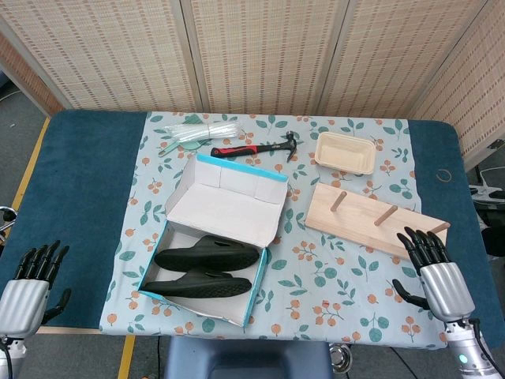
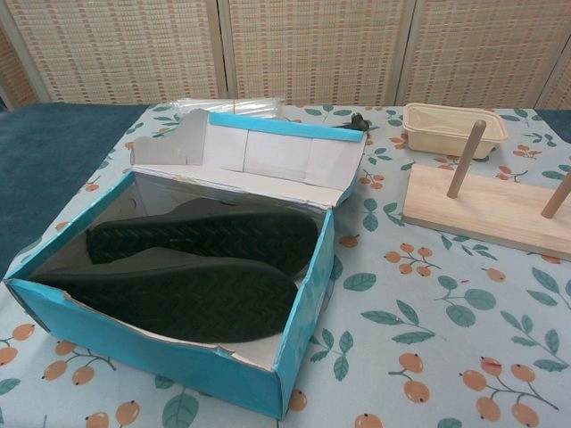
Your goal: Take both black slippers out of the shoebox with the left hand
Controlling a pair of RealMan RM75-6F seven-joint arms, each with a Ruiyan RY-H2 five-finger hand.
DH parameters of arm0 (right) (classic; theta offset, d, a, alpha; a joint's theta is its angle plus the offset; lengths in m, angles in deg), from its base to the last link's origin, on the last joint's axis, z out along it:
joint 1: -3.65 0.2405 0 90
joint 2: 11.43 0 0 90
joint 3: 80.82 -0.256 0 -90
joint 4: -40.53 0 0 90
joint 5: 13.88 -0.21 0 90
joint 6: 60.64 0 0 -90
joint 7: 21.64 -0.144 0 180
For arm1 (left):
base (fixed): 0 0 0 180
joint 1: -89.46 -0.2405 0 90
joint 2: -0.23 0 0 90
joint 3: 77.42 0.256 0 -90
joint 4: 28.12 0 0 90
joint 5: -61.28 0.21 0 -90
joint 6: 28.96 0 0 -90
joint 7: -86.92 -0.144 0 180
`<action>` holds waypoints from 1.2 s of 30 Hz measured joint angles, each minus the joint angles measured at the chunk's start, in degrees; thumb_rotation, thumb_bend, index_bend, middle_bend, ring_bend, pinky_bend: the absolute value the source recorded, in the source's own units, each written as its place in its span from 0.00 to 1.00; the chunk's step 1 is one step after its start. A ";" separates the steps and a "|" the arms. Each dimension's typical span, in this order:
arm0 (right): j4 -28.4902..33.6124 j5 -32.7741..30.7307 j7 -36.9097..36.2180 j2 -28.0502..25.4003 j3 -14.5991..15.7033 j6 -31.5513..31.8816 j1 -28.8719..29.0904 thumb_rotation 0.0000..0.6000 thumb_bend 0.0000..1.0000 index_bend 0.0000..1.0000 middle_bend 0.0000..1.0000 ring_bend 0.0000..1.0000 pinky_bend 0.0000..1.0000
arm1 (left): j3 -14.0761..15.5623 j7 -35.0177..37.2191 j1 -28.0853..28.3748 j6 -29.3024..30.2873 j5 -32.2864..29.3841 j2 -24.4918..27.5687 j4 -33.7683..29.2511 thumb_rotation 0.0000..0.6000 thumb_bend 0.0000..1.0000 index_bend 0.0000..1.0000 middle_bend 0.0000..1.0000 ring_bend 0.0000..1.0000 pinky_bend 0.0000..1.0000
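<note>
both slippers in the box, hands idle at the bottom corners

table (image 1: 79,181) fills most of the head view – blue top w/ a leaf-and-berry print cloth (image 1: 347,292) over its middle. shoebox (image 1: 207,312), teal outside, sits lower centre-left, lid flipped up toward the top of frame. inside it lie both black slippers: one (image 1: 207,254) toward the lid side, the other (image 1: 196,285) toward the bottom edge, side by side and touching. chest view shows them soles up, filling the box floor.

wooden peg board (image 1: 364,219) is right of the box, centre-right, pegs sticking up. beige tray (image 1: 345,152) above it, upper right. hammer (image 1: 252,148) – red/black grip – upper centre, w/ a bundle of clear plastic packaging to its left.

left hand (image 1: 30,288) bottom left, off the cloth, fingers spread, holding nothing. right hand (image 1: 435,272) bottom right, fingers apart, also holding nothing, fingertips near the peg board's lower corner.
</note>
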 measured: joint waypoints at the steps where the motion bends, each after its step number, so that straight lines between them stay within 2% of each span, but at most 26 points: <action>1: 0.00 -0.09 0.04 0.00 -0.04 -0.06 0.01 0.84 0.25 0.00 0.00 0.00 0.00 | -0.02 0.01 0.10 -0.16 -0.02 -0.13 0.15 1.00 0.41 0.00 0.00 0.00 0.09; 6: 0.32 -0.88 0.66 0.03 -0.17 -0.31 -0.05 0.84 0.25 0.00 0.00 0.00 0.00 | 0.15 1.51 1.32 -1.98 0.70 -1.01 -0.26 1.00 0.41 0.00 0.00 0.00 0.10; 12: 0.59 1.33 1.05 -0.22 0.92 -0.50 0.03 0.84 0.25 0.00 0.00 0.00 0.00 | -0.48 2.61 8.47 -12.27 2.51 -2.09 -6.09 1.00 0.41 0.00 0.00 0.00 0.14; 15: 0.91 1.34 0.16 -0.89 1.18 -0.75 0.04 0.84 0.25 0.00 0.00 0.00 0.00 | -1.91 3.82 13.49 -19.14 1.87 -3.06 -9.73 1.00 0.42 0.00 0.00 0.00 0.15; 19: 1.51 1.48 -1.76 -2.43 1.36 -0.23 -0.21 0.84 0.25 0.00 0.00 0.00 0.00 | -5.90 2.64 20.64 -27.09 -2.51 -5.60 -11.98 1.00 0.42 0.00 0.02 0.01 0.16; 26: 1.76 0.76 -2.53 -3.12 1.25 -0.48 -0.38 0.83 0.25 0.00 0.00 0.00 0.00 | -11.66 1.37 28.13 -33.14 -12.54 -11.56 -11.21 1.00 0.41 0.03 0.12 0.08 0.23; 31: 2.12 0.52 -3.34 -3.71 1.35 -0.91 -0.31 0.83 0.25 0.00 0.00 0.00 0.00 | -12.51 2.38 31.90 -37.16 -16.20 -14.66 -7.24 1.00 0.41 0.04 0.12 0.10 0.25; 36: 2.25 -0.70 -3.40 -4.00 1.10 -1.68 -0.21 0.84 0.25 0.00 0.00 0.00 0.00 | -11.94 1.03 33.97 -38.36 -18.16 -16.30 -4.09 1.00 0.41 0.05 0.13 0.11 0.26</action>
